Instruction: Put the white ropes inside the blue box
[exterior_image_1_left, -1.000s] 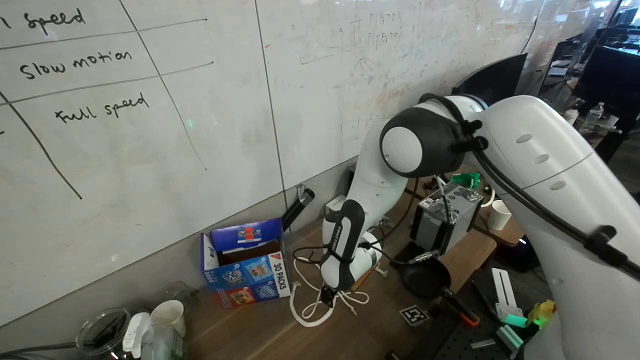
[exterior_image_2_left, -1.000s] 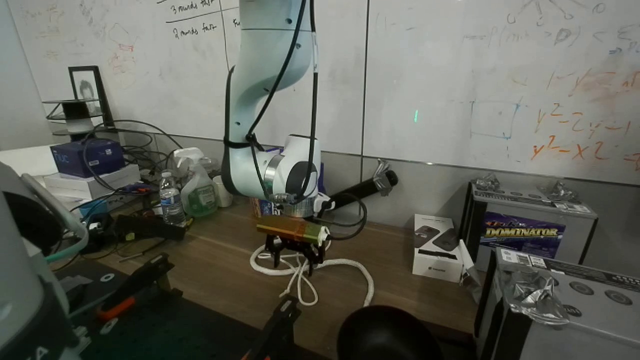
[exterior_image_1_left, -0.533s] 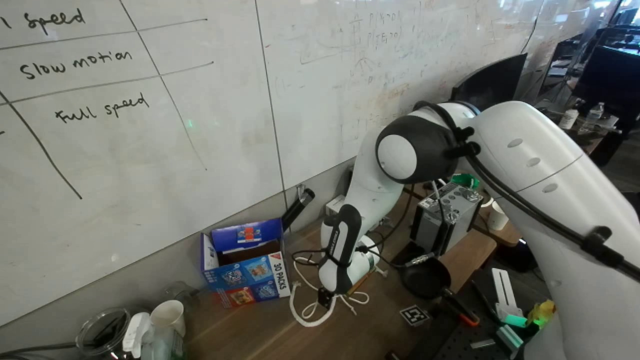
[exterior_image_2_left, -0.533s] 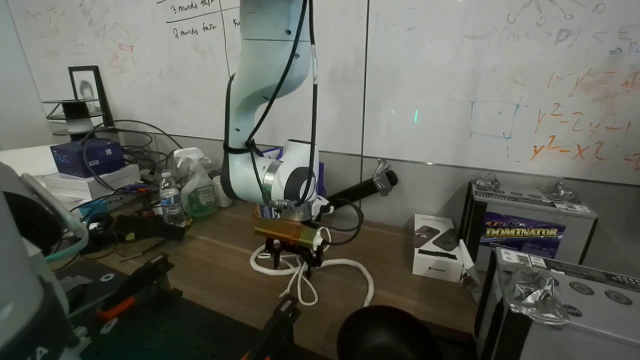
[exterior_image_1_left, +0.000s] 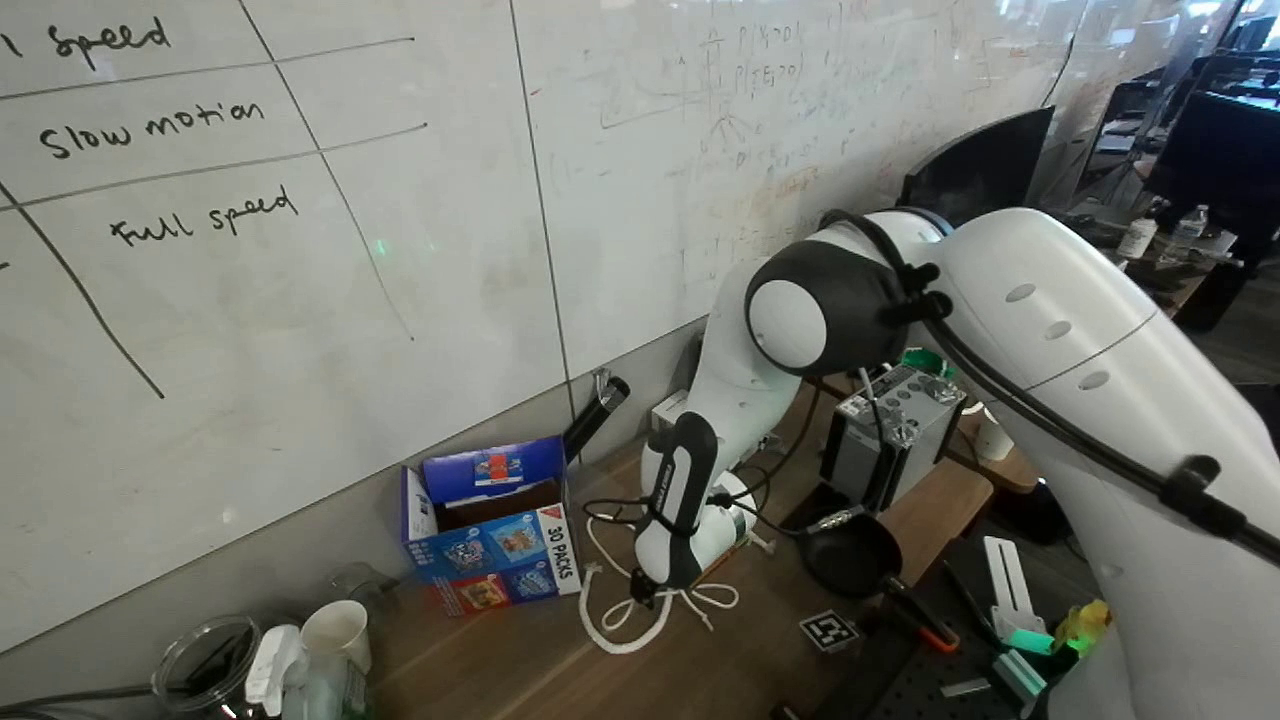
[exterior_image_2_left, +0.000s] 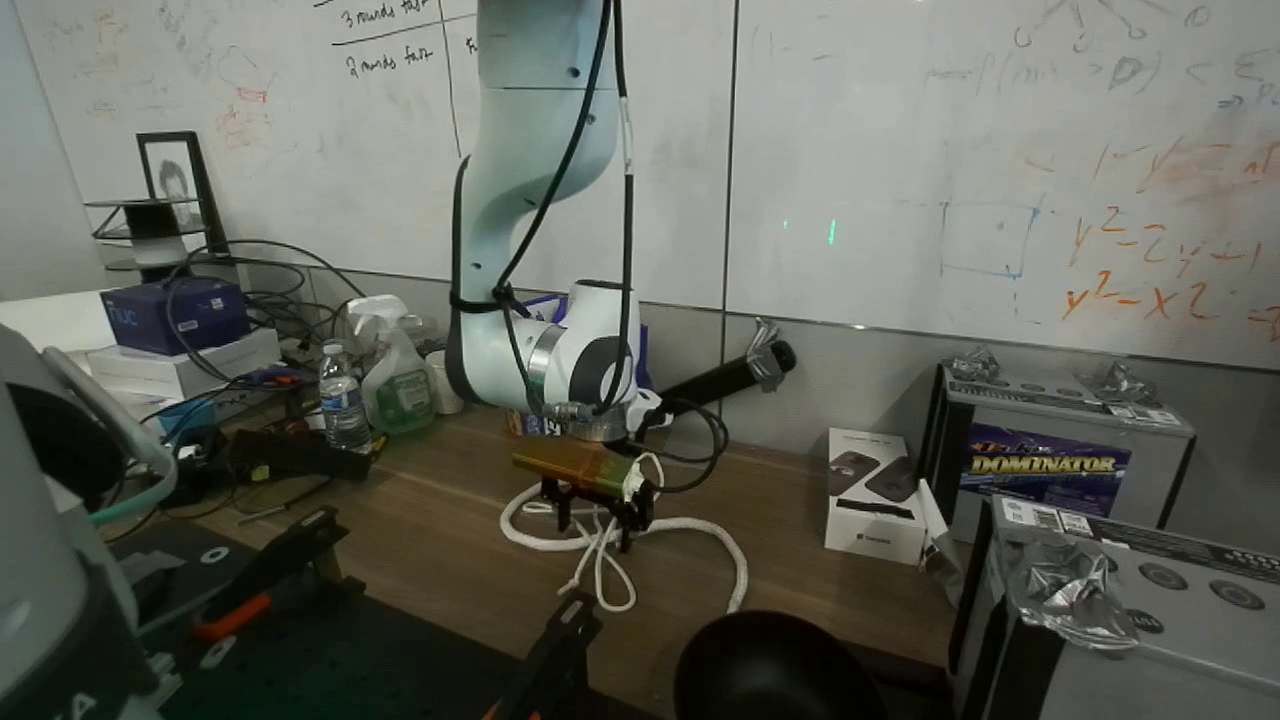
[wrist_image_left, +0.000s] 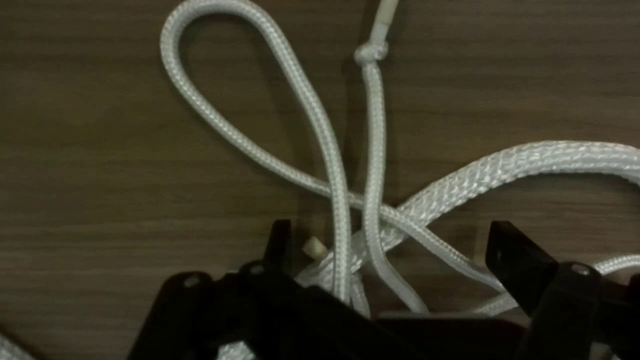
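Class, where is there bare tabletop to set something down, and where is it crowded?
Bare tabletop shows in front of the blue box, between the paper cup and the white ropes. More lies between the ropes and the white phone carton. It's crowded beneath the gripper, where rope strands cross, and where spray bottle and water bottle cluster.

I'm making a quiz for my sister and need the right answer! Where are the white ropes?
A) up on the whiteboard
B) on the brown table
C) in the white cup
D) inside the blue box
B, since in an exterior view the white ropes lie in loose loops on the brown table, outside the blue box.
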